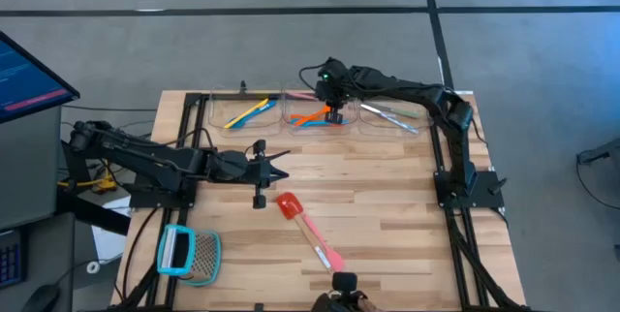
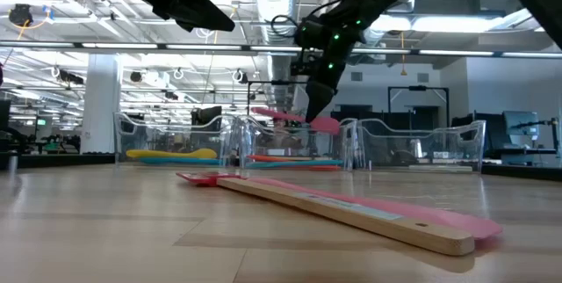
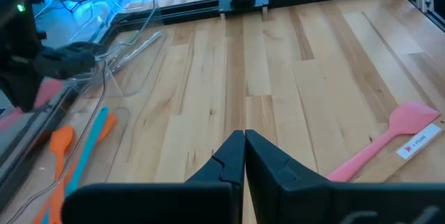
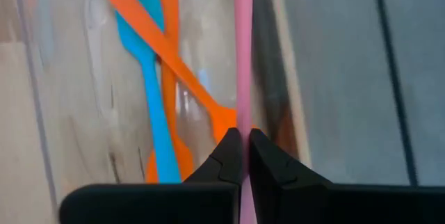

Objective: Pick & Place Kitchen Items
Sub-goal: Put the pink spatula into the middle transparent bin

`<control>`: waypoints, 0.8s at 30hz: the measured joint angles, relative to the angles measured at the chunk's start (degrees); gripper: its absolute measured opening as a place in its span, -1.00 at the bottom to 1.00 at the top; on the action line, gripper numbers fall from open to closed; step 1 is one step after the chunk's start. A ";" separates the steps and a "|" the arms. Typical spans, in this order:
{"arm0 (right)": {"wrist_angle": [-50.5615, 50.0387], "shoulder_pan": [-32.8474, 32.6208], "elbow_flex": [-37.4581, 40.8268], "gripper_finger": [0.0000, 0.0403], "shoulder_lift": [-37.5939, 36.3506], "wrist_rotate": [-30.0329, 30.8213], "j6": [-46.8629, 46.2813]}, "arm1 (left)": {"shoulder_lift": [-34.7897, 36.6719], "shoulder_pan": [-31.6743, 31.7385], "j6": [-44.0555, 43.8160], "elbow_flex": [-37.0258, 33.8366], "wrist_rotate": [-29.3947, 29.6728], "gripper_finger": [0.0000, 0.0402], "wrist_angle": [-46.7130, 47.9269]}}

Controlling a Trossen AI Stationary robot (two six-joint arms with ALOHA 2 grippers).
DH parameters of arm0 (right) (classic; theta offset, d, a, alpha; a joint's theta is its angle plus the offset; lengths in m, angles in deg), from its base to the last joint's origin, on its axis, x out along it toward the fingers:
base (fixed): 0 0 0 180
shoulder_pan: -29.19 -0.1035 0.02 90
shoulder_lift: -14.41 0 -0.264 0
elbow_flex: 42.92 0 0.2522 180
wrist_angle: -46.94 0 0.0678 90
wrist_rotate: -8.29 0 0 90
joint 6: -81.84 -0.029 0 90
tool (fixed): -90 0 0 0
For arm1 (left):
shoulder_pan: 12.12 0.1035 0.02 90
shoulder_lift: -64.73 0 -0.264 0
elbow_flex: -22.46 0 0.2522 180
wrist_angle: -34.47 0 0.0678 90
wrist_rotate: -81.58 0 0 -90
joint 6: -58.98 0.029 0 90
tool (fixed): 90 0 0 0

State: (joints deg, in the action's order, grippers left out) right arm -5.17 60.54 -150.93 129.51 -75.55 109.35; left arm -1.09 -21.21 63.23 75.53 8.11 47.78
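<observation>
My right gripper (image 1: 334, 111) hangs over the middle clear tray (image 1: 287, 124) at the far edge and is shut on a slim pink utensil (image 2: 327, 125). Orange (image 4: 174, 78) and blue (image 4: 149, 92) utensils lie on that tray's floor below it. My left gripper (image 1: 282, 166) is shut and empty above the table's middle left. A red-headed spatula (image 1: 291, 205) lies flat on the table near the front, and it also shows in the left wrist view (image 3: 389, 140). My right gripper pinches the pink utensil's slim handle (image 4: 243, 106) between its two fingers (image 4: 226, 151). The fingers point down from above and lie across the handle. The utensil is lifted clear above the middle tray and sits about level (image 2: 290, 116).
The left tray holds yellow and blue utensils (image 1: 247, 111). The right tray holds silvery pieces (image 1: 392, 113). A teal-framed mesh tool (image 1: 189, 254) lies at the front left. A monitor (image 1: 29, 79) stands off the table's left side.
</observation>
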 joint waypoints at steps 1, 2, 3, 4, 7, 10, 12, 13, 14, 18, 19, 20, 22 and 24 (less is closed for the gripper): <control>-1.25 0.06 -1.08 -1.00 1.09 -0.12 -0.06 | 0.00 0.14 0.00 0.00 0.00 -0.99 -0.04; -2.66 0.20 -1.88 -1.00 2.10 -0.17 -0.13 | 0.00 0.25 0.00 0.00 0.00 -0.99 -0.04; -3.77 0.24 -2.63 -1.00 3.19 -0.20 -0.13 | 0.00 0.25 0.00 0.00 0.00 -0.99 -0.02; -3.83 0.24 -3.46 -1.00 4.16 -0.19 -0.13 | 0.00 0.25 0.00 0.00 0.00 -0.99 -0.02; -5.14 0.66 -5.00 -1.00 5.98 -0.26 -0.43 | 0.00 0.25 -0.01 0.00 0.00 -0.99 -0.02; -5.75 0.92 -5.40 -1.00 7.82 -0.67 -0.59 | 0.00 0.25 -0.01 0.00 0.00 -0.99 -0.02; -6.27 1.11 -5.29 -1.00 8.74 -1.02 -0.61 | 0.00 0.24 -0.02 0.00 -0.02 -0.99 -0.02; -6.34 1.14 -5.32 -1.00 9.06 -1.23 -0.63 | 0.00 0.23 -0.02 0.00 -0.02 -0.99 -0.02; -6.68 1.34 -5.34 -1.00 9.34 -1.64 -0.87 | 0.00 0.23 -0.02 0.00 -0.02 -0.99 -0.06; -7.97 1.56 -5.34 -1.00 10.84 -1.98 -1.10 | 0.00 0.23 -0.02 0.00 -0.02 -0.99 -0.04; -7.98 1.59 -5.34 -1.00 10.96 -2.29 -1.25 | 0.00 0.23 -0.02 0.00 -0.02 -0.99 -0.04; -8.34 1.68 -5.32 -1.00 10.96 -2.28 -1.22 | 0.00 0.23 -0.02 0.00 -0.02 -0.99 -0.04; -8.32 1.77 -5.34 -1.00 10.91 -2.30 -1.22 | 0.00 0.23 -0.02 0.00 -0.02 -0.99 -0.04; -8.39 1.79 -5.34 -0.99 10.91 -2.30 -1.29 | 0.00 0.23 -0.02 0.00 -0.02 -0.99 -0.04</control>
State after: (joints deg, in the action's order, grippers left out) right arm -13.55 62.33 -156.27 140.43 -77.85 108.06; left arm -1.09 -20.98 63.21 75.53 8.09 47.74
